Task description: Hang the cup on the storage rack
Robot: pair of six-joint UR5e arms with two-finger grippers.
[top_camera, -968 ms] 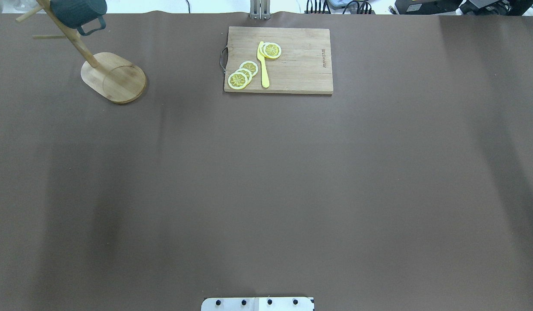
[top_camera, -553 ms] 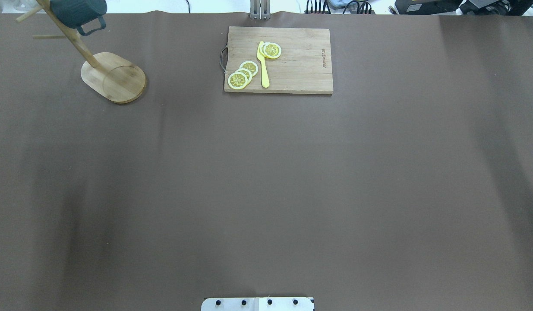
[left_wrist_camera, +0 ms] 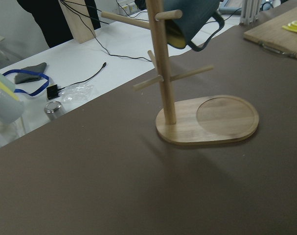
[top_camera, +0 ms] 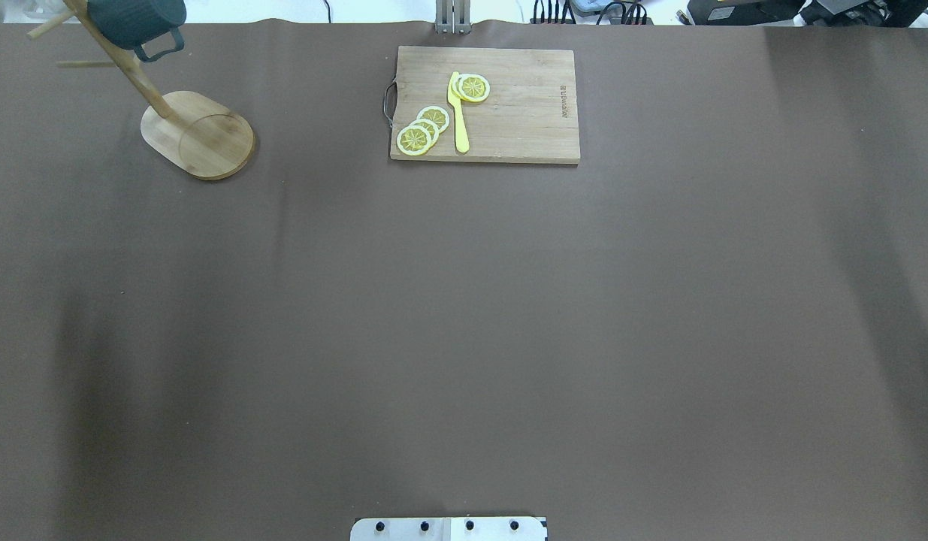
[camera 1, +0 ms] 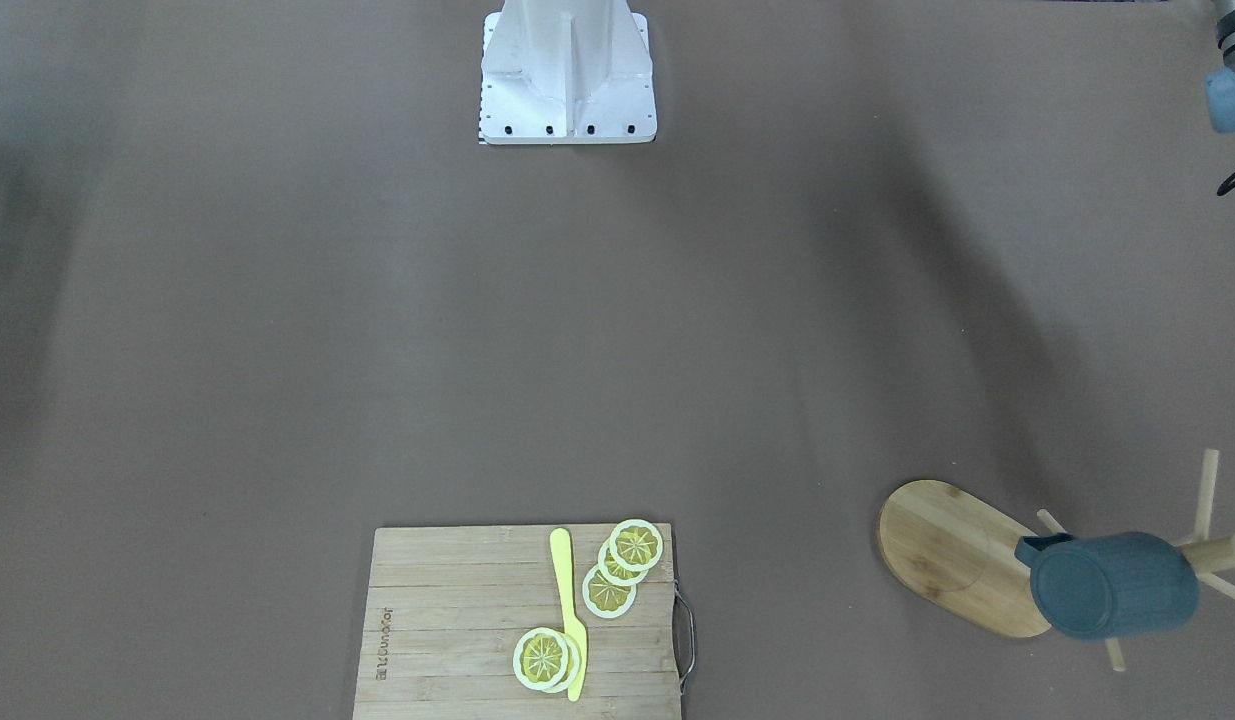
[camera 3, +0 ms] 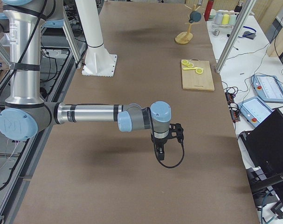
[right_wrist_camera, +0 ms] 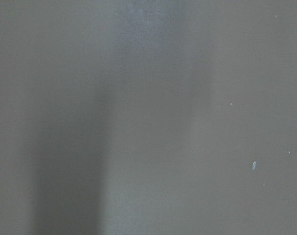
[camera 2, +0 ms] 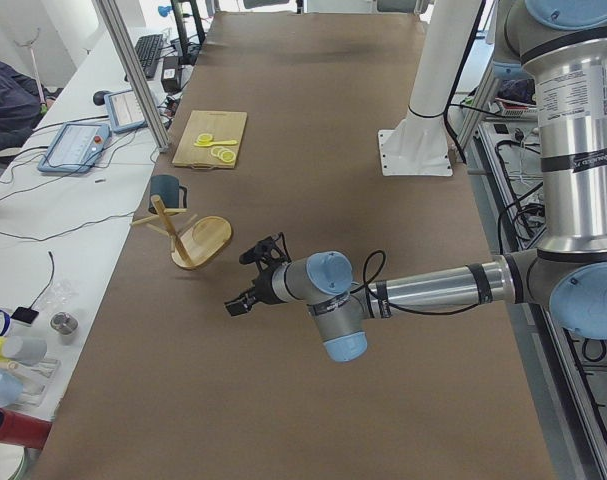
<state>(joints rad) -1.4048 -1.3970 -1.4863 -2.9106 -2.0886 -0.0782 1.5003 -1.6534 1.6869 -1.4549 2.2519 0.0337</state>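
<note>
Shows cup (left_wrist_camera: 192,19) mouth-over an upper peg of storage rack (left_wrist_camera: 163,73). Left claw (camera 2: 243,300), right claw (camera 3: 160,153) away from rack; opening: cannot tell. Risks slipping off under any jolt.

The small black bit of the left gripper (camera 2: 235,306) that showed at the left edge of the overhead view is gone from that view now. The dark shadow (top_camera: 80,361) on the table (top_camera: 464,338) has slid further toward that left edge.
</note>
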